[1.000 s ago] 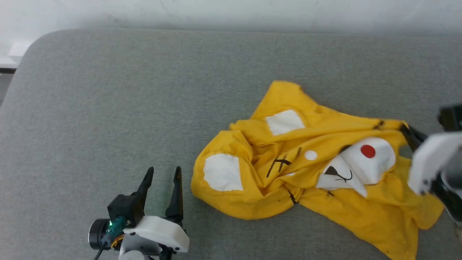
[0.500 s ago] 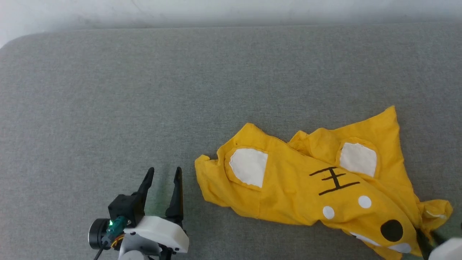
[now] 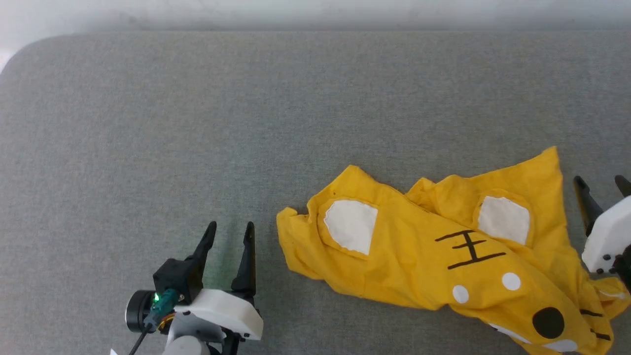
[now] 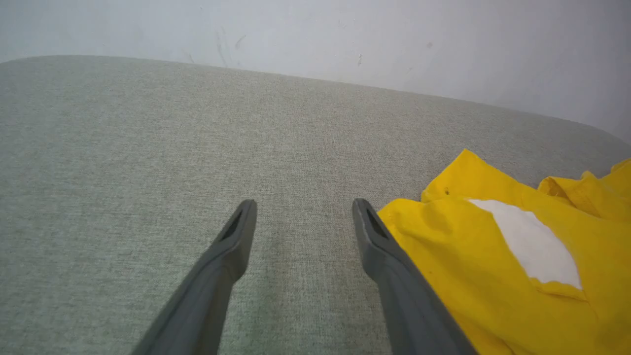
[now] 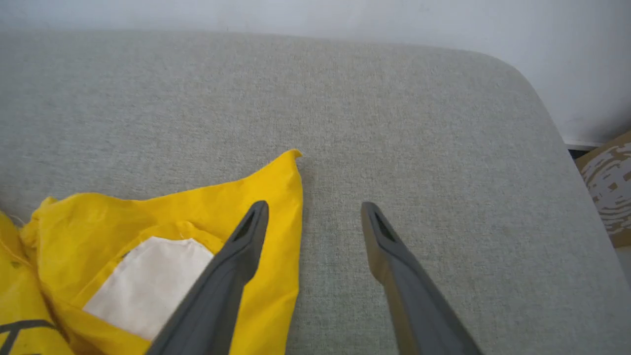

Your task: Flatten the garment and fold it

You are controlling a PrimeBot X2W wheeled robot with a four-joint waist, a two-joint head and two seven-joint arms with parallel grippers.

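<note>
The garment [image 3: 434, 266] lies bunched on the right, near part of the grey worktop [image 3: 197, 123]. Its print faces up, and its near right end runs out of the head view, so I cannot tell how that end lies. A pointed yellow corner [image 3: 552, 158] reaches toward the far right.

The left gripper [image 3: 230, 226] is spread wide with nothing between its fingers. It sits just left of the cloth's left edge, over bare fabric. The right gripper [image 3: 600, 180] is likewise released and empty. In the right wrist view its left finger crosses in front of the cloth's right hem, just near of the pointed corner.

The cloth is far from flat. A ridge runs between the two white patches [image 3: 351, 231], and one layer overlaps another there.

- A pinch at either edge may catch two layers at once, which would drag the fold along instead of opening it.
- A shallow bite on a thin hem could slip once the arms pull apart.
- Uneven pulling would probably skew the shirt or slide it toward the near right edge.
- A finger coming down on the upholstery may snag the weave and miss the hem.
</note>
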